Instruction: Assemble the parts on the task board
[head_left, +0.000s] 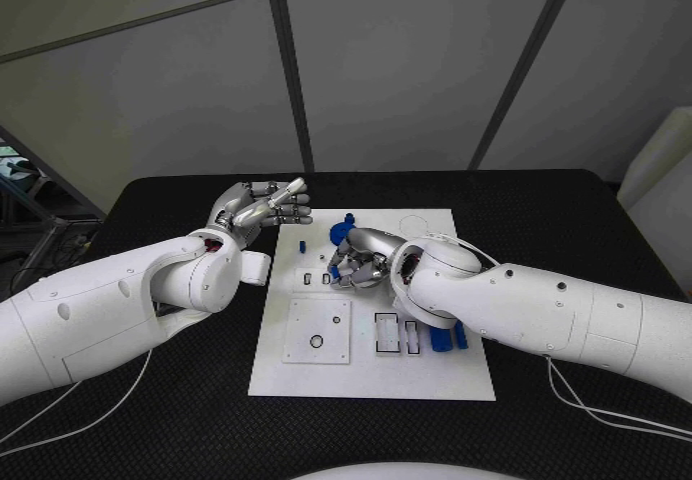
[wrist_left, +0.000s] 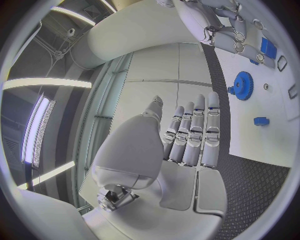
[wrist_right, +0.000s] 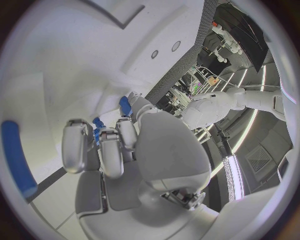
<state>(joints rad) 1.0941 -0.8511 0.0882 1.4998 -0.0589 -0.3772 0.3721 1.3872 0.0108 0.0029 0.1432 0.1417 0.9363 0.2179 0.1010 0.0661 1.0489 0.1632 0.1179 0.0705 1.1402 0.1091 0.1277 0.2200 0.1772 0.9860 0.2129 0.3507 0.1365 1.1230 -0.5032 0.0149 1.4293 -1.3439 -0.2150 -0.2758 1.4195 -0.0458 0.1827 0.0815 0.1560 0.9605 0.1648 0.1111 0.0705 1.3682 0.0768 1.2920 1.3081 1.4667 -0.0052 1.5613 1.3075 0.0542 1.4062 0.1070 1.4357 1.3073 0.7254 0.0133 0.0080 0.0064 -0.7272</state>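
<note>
In the head view, the white task board (head_left: 378, 370) lies in the middle of the black counter (head_left: 577, 215). The left hand (head_left: 264, 208) hovers over the counter just beside the board's far left corner, its fingers (head_left: 293, 189) straight, close together and holding nothing. The right hand (head_left: 365, 258) is curled down over the upper middle of the board, and a small blue part (head_left: 335, 272) peeks out at its fingertips; whether the fingers actually grip it cannot be told here. A blue gear (head_left: 340, 234) sits on the board just beyond that hand, a small blue peg (head_left: 303, 245) stands to its left, and two blue bars (head_left: 438, 340) lie near the board's right edge beside a row of rectangular slots (head_left: 387, 331). A square plate with a ring (head_left: 317, 331) occupies the lower left of the board. In the left wrist view, the left hand (wrist_left: 181, 145) shows flat, empty fingers (wrist_left: 211, 127) held side by side above the counter, with the blue gear (wrist_left: 241, 85) and a small blue block (wrist_left: 261, 120) on the board beyond. In the right wrist view, the right hand (wrist_right: 119, 150) bends its fingers (wrist_right: 76, 145) toward the board, with small blue pieces (wrist_right: 97, 125) at the fingertips and a long blue bar (wrist_right: 15, 160) lying alongside.
</note>
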